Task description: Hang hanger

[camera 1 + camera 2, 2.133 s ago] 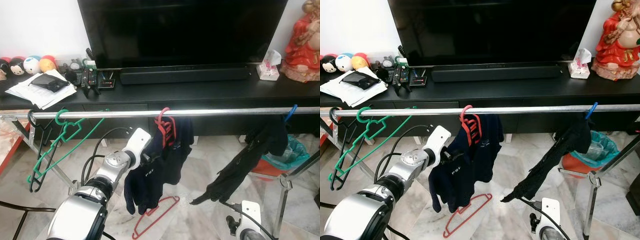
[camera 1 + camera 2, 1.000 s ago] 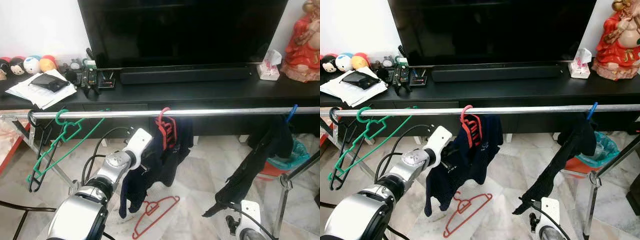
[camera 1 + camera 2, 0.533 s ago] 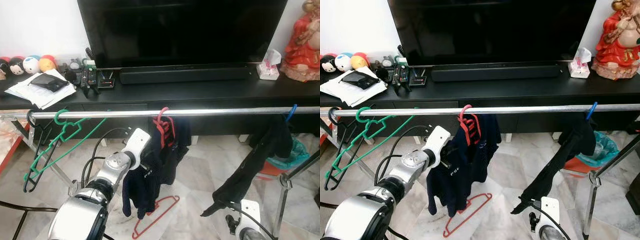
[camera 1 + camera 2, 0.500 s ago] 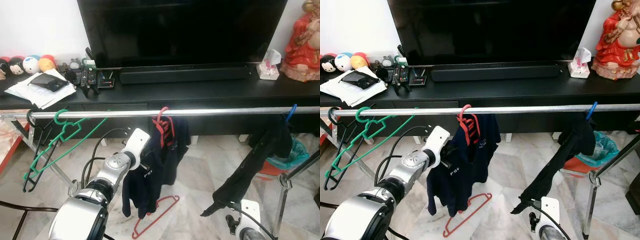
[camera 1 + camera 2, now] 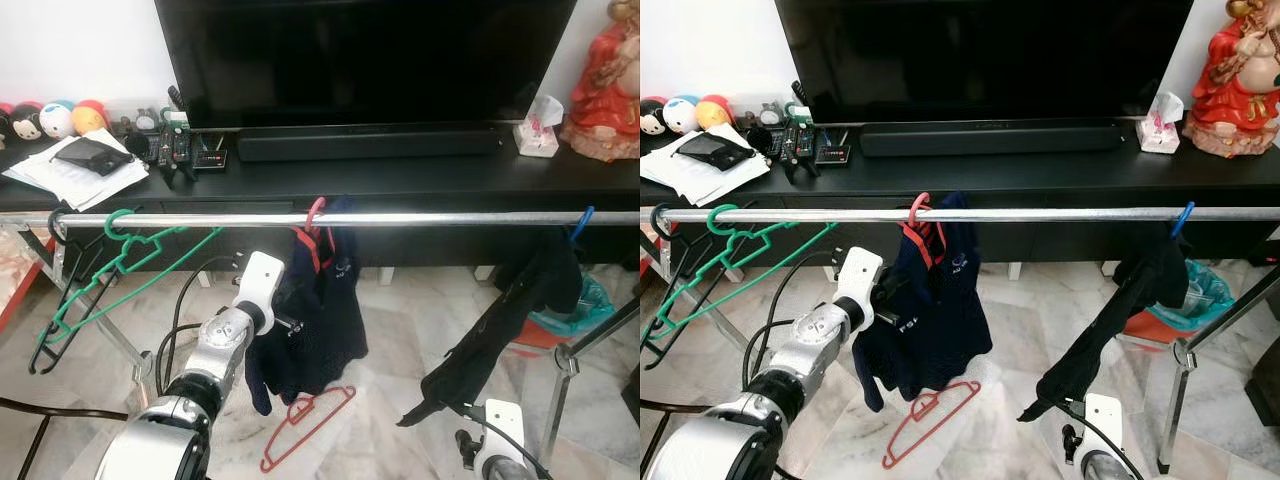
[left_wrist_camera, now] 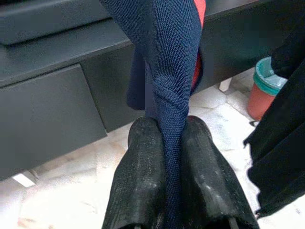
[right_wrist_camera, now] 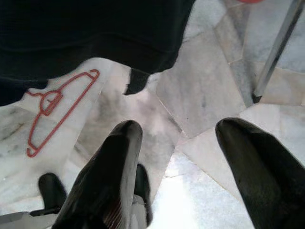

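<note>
The red hanger (image 5: 313,232) hangs hooked near mid-rail (image 5: 450,218) carrying a soft, limp navy shirt (image 5: 318,320), whose fold the left claw (image 6: 167,157) clenches; the right claw (image 7: 190,157) is released; grasp the stiff frame, not fabric.

head stereo: down at rail (image 5: 400,219) | wrists: close, floorward

left arm (image 5: 215,345): shiny silver joints, white wrist block, looped black cables
right arm (image 5: 497,455): white wrist block
fingers (image 6: 143,186): chunky scuffed black pads
</note>
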You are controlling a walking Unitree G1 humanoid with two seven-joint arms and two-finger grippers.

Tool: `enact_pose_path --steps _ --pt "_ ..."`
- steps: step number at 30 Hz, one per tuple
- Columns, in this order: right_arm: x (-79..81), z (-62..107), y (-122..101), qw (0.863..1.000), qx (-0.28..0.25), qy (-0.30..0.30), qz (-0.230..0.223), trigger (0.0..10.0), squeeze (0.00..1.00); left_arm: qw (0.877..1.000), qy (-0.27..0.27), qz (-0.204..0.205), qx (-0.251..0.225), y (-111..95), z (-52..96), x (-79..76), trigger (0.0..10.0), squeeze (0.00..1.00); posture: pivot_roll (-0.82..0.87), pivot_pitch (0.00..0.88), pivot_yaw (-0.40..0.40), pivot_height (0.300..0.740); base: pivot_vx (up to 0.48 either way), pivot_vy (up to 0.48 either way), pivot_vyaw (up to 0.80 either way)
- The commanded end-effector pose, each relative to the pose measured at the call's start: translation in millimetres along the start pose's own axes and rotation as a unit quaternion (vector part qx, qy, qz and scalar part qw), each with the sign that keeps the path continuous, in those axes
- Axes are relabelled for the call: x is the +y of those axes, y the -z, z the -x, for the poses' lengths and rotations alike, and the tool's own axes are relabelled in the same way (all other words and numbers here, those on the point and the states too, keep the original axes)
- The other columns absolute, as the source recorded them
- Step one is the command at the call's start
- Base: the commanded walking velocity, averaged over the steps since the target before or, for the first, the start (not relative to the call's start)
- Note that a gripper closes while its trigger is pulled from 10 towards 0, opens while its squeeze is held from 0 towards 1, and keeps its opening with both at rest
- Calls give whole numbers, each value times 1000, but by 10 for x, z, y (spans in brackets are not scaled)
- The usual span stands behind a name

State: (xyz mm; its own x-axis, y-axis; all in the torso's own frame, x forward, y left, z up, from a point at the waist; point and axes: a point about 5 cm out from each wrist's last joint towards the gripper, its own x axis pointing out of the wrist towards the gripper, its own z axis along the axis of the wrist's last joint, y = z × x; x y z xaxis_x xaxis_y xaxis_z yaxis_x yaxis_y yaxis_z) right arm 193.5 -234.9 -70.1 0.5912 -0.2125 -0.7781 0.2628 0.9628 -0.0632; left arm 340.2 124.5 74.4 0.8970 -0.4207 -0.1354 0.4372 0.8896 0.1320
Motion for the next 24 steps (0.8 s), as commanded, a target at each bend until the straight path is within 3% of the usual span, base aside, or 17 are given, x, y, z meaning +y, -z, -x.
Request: enact_pose_path --steps 1,4,8,18,24 --pt "-16 7 32 1000 2 4 5 10000 0 1000 -2 -19 -20 -46 31 39 10000 0 -179 0 7 740 0 0 0" --pt "-27 11 48 1000 3 6 6 10000 0 999 -37 11 -35 52 181 82 10000 0 -170 0 0 740 0 0 0" --pt "-33 13 53 1000 1 9 5 10000 0 996 -57 32 -57 62 276 71 10000 0 -174 0 1 740 0 0 0" --pt "-23 18 75 1000 -1 13 2 10000 0 998 -61 15 -23 271 527 -29 10000 0 -188 0 14 740 0 0 0" --pt "-24 18 74 1000 -2 17 3 10000 0 998 -66 9 -20 252 534 -35 10000 0 -180 0 14 740 0 0 0"
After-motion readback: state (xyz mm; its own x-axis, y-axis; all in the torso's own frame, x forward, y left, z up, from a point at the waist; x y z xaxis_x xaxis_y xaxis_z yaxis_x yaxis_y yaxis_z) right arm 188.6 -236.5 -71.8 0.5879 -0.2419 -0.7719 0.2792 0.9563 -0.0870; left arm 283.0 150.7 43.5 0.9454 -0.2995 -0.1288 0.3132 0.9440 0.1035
